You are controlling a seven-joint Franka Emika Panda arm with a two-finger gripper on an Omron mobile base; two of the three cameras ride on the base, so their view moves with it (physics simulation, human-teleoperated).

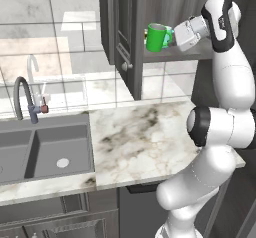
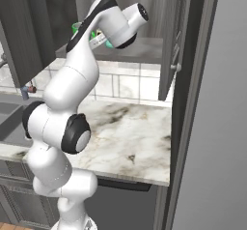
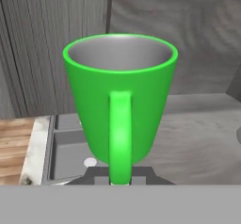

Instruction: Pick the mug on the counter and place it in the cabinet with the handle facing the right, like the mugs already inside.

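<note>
The bright green mug (image 1: 157,37) hangs upright just above the front left part of the cabinet shelf (image 1: 200,55). My gripper (image 1: 174,36) is shut on its loop handle (image 3: 120,133), which points right in the left base view, toward the hand. In the hand view the mug (image 3: 120,86) shows its grey inside, and my fingertips (image 3: 96,177) show on both sides of the handle. In the right base view my arm covers all but a green edge of the mug (image 2: 75,28). A teal sliver (image 1: 169,31) peeks out behind the mug. The marble counter (image 1: 145,132) lies below.
The cabinet's left door (image 1: 125,27) stands open with a round knob (image 1: 125,66), and the right door (image 2: 169,40) stands open too. A grey sink (image 1: 45,149) with a curved faucet (image 1: 22,99) sits left of the counter. A tall grey panel (image 2: 217,127) rises on the right.
</note>
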